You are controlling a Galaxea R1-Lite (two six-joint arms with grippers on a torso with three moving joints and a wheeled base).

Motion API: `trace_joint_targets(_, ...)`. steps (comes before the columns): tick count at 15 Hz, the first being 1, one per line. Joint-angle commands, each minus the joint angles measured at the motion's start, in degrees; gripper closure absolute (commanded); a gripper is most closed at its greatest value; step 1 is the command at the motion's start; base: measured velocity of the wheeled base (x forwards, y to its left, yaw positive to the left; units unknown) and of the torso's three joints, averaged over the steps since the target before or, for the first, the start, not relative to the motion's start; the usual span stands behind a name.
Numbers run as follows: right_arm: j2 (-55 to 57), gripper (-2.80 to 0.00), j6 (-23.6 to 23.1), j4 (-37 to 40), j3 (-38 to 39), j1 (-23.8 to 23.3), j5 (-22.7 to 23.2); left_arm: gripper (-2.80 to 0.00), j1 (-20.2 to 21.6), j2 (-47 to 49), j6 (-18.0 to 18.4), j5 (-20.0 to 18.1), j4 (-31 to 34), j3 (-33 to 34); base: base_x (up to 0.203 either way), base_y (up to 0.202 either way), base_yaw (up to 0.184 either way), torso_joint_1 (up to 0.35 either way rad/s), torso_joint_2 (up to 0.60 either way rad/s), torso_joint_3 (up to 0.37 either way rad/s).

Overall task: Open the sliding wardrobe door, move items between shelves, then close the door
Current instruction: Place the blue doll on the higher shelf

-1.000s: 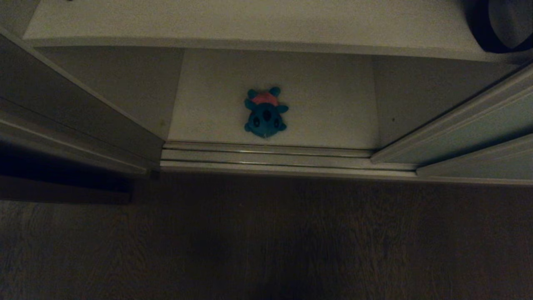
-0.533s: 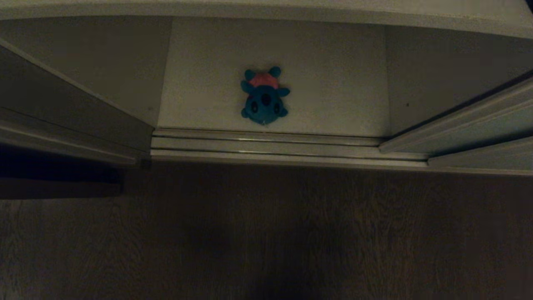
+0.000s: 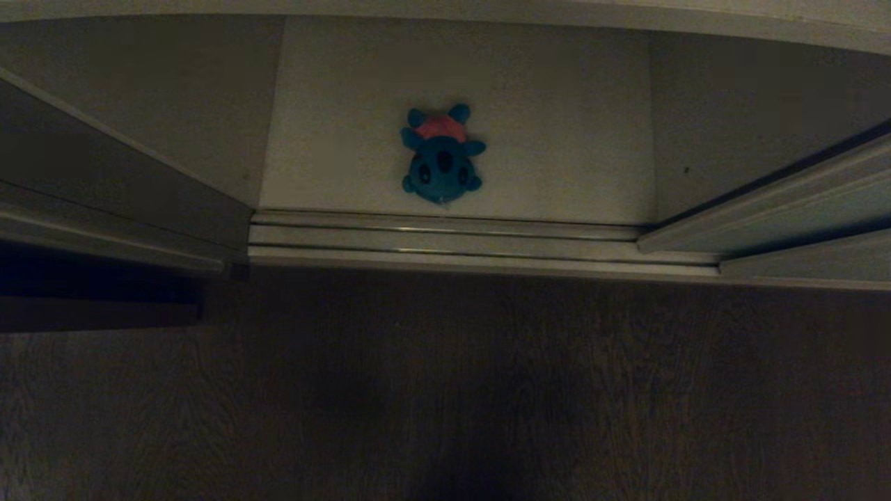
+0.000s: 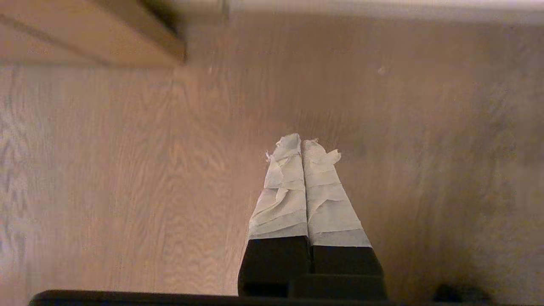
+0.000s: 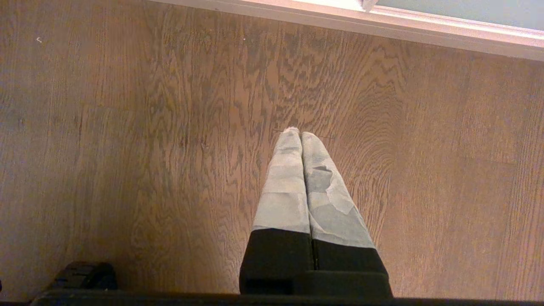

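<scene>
The blue toy [image 3: 442, 156] is lying upper centre in the head view on the lower shelf [image 3: 557, 153], behind the track [image 3: 445, 240]. The door [image 3: 786, 216] is sitting slid to the right. The left gripper [image 4: 301, 142] and right gripper [image 5: 296, 135] are hanging over the floor [image 5: 127, 148], both pressed closed and gripping nothing.

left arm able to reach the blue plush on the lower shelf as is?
Probably yes: blue plush lies alone on the white shelf, doorway open. Left gripper points at the floor, jaws shut, so they must open.
</scene>
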Motion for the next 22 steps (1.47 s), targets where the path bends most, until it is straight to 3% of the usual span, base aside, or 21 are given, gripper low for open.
trace_joint_targets(1, -0.15, 0.0, -0.03, 0.0, 0.01, 0.02, 0.02, 0.0, 0.02, 5.46, -0.19, -0.83, 1.25, -4.98, 0.0, 0.0, 0.0, 0.0, 0.0, 0.0)
trace_joint_targets(7, -0.15, 0.0, -0.03, 0.0, 0.01, 0.02, 0.02, 0.0, -0.27, 49.17, -6.24, -8.87, 0.85, -20.74, 0.0, 0.0, 0.0, 0.0, 0.0, 0.0)
trace_joint_targets(13, -0.15, 0.0, -0.03, 0.0, 0.01, 0.02, 0.02, 0.0, -1.65, 85.67, -7.23, -16.61, -5.1, -34.45, 0.0, 0.0, 0.0, 0.0, 0.0, 0.0)
trace_joint_targets(18, -0.15, 0.0, -0.03, 0.0, 0.01, 0.02, 0.02, 0.0, -8.91, 104.52, -11.33, -17.57, -8.26, -61.24, 0.0, 0.0, 0.0, 0.0, 0.0, 0.0)
trace_joint_targets(22, -0.15, 0.0, -0.03, 0.0, 0.01, 0.02, 0.02, 0.0, -15.39, 112.62, -18.85, -17.03, -8.67, -77.74, 0.0, 0.0, 0.0, 0.0, 0.0, 0.0)
